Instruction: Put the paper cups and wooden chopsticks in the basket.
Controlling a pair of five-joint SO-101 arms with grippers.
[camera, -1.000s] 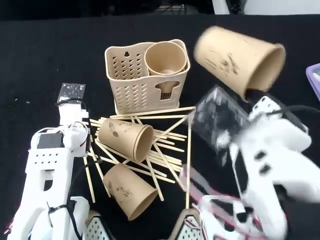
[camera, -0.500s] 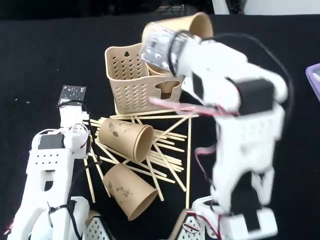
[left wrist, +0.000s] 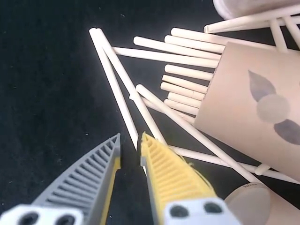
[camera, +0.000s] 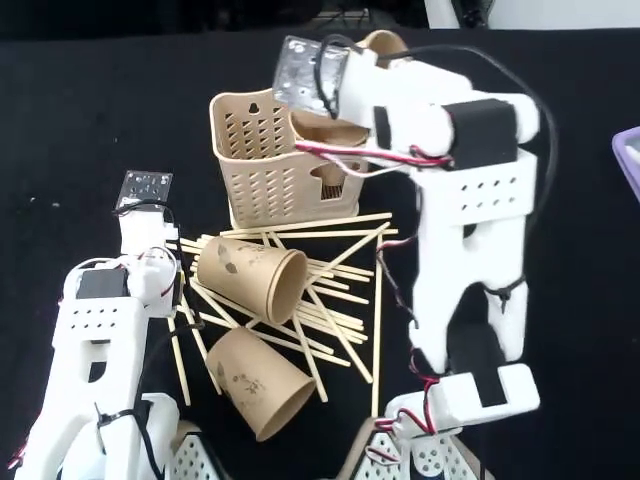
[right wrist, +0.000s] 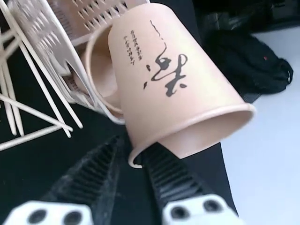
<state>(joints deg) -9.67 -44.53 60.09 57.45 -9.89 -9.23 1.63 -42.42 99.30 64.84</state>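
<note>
My right gripper point(right wrist: 134, 146) is shut on the rim of a tan paper cup point(right wrist: 173, 84), which hangs tilted above the beige basket point(camera: 265, 165). Another cup point(right wrist: 99, 77) sits inside the basket, just under the held one. The right arm point(camera: 470, 130) stretches over the basket, and the held cup point(camera: 386, 42) peeks out behind it. Two more cups point(camera: 250, 275) point(camera: 258, 382) lie on their sides among scattered wooden chopsticks point(camera: 335, 295). My left gripper point(left wrist: 130, 139) stands narrowly open, low over a pair of chopsticks point(left wrist: 112, 75) next to a lying cup point(left wrist: 258, 103). The left arm point(camera: 100, 330) is at the pile's left edge.
The table point(camera: 90, 110) is covered in black cloth. A purple object point(camera: 630, 160) shows at the right edge. The basket's slotted left compartment point(camera: 250, 125) holds nothing that I can see. Bare cloth lies left of and behind the basket.
The right arm has swung from the right side of the table to above the basket, carrying the cup with it. The left arm and the pile have not moved.
</note>
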